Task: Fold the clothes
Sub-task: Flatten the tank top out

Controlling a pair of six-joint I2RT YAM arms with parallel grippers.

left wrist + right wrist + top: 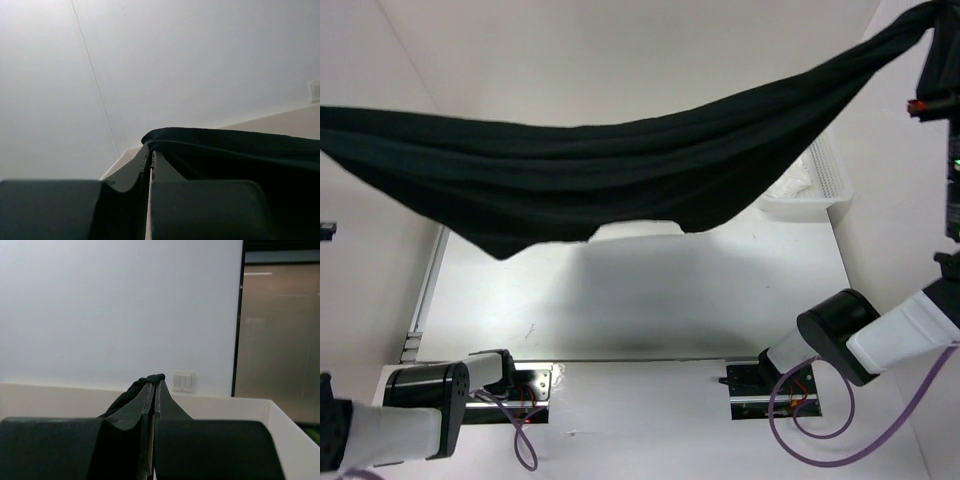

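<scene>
Currently, one black T-shirt, soft and creased, is held stretched as a sagging band above the worktop. Its ends are clamped by the left tool and the right tool.

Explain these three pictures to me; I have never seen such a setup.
Two robot arms are bolted at the near edge of a white table. The wide picture looks down from above and behind them; the other two come from a camera on each wrist, looking along its own fingers. The dark band is a black T-shirt, hanging above the table, stretched between the arms. The left tool is shut on one end, the right tool on the other. At the table's far right stands a white mesh basket.
</scene>
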